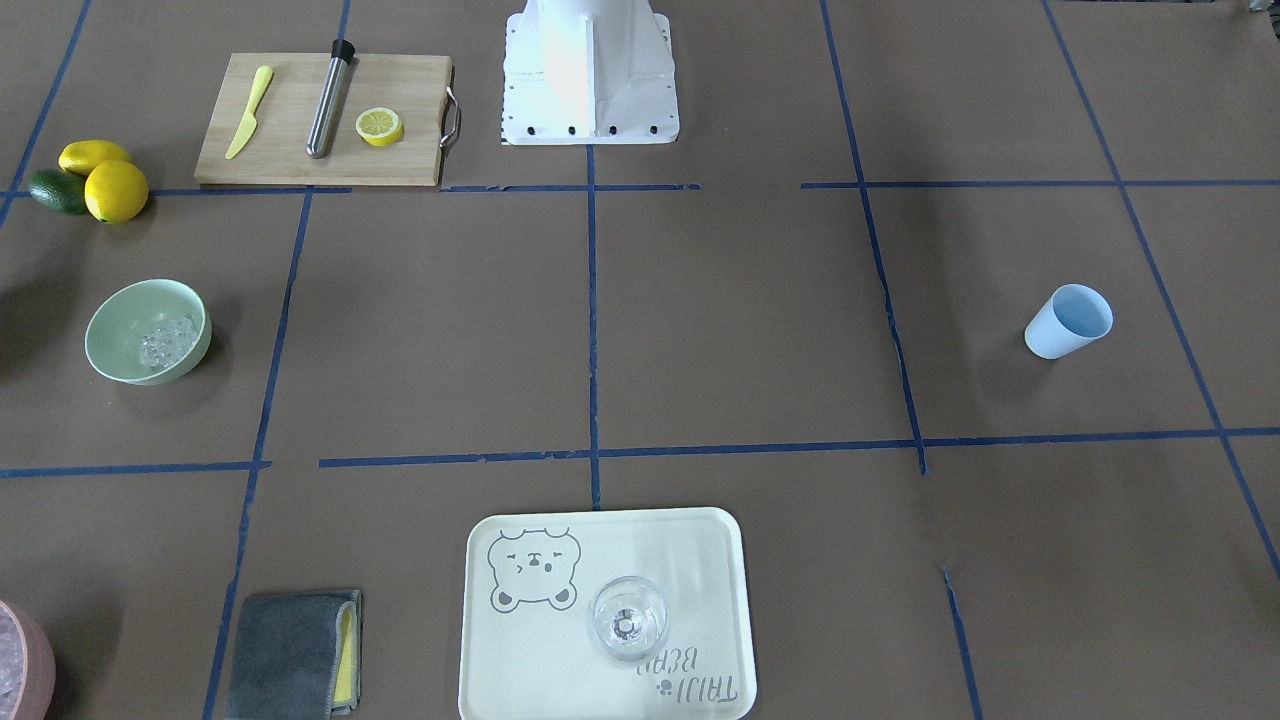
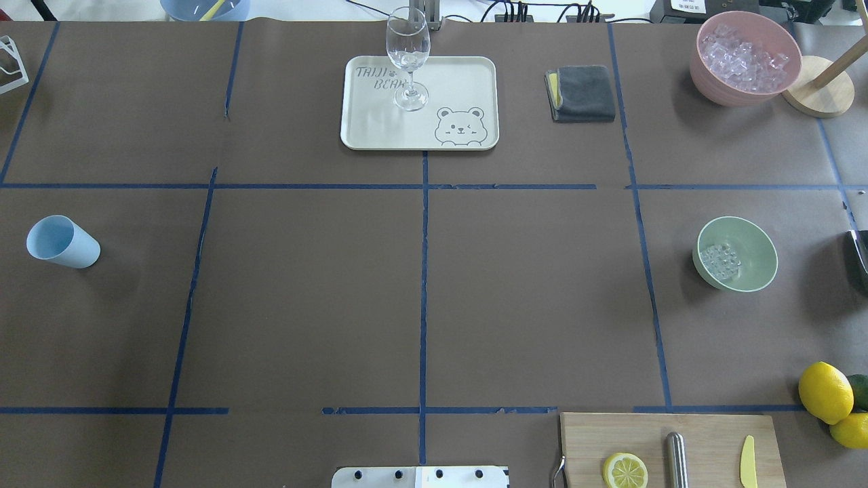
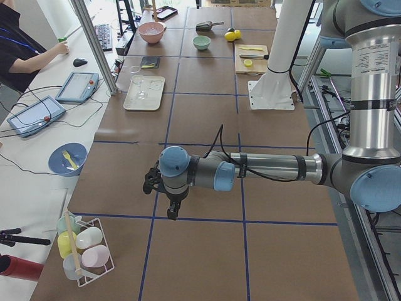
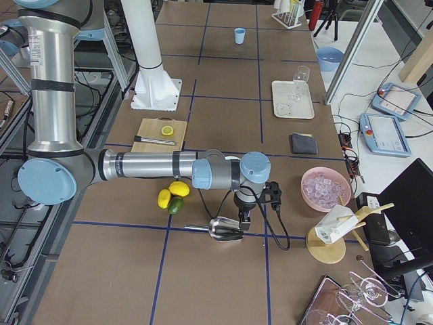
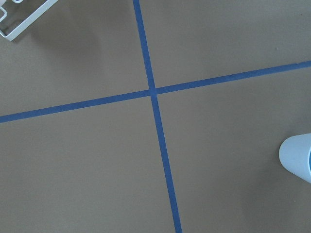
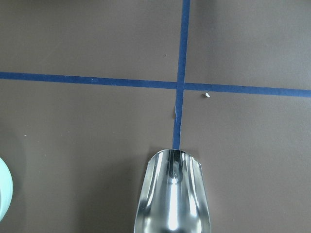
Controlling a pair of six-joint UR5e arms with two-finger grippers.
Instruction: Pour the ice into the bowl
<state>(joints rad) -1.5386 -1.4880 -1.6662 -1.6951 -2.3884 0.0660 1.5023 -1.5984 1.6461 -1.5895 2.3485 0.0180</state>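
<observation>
The pale mint-green bowl [image 1: 108, 352] stands upright on the table and also shows in the overhead view [image 2: 754, 252]. A handful of clear ice [image 1: 167, 340] lies inside it [image 2: 720, 260]. The light blue cup [image 1: 1068, 322] stands far off on the other side [image 2: 62, 242] and looks empty. My left gripper [image 3: 173, 210] hangs over bare table near the cup [image 5: 297, 158]. My right gripper [image 4: 241, 220] hangs just over a metal scoop [image 4: 224, 230]. No fingers show in either wrist view, so I cannot tell whether either gripper is open or shut.
A pink container [image 2: 746, 61] full of ice stands at the far right. A tray [image 2: 468, 81] carries a clear glass [image 2: 409, 61]. A grey cloth [image 2: 582, 93], a cutting board [image 1: 320, 130] with knife, muddler and lemon half, and lemons [image 1: 115, 190] sit around.
</observation>
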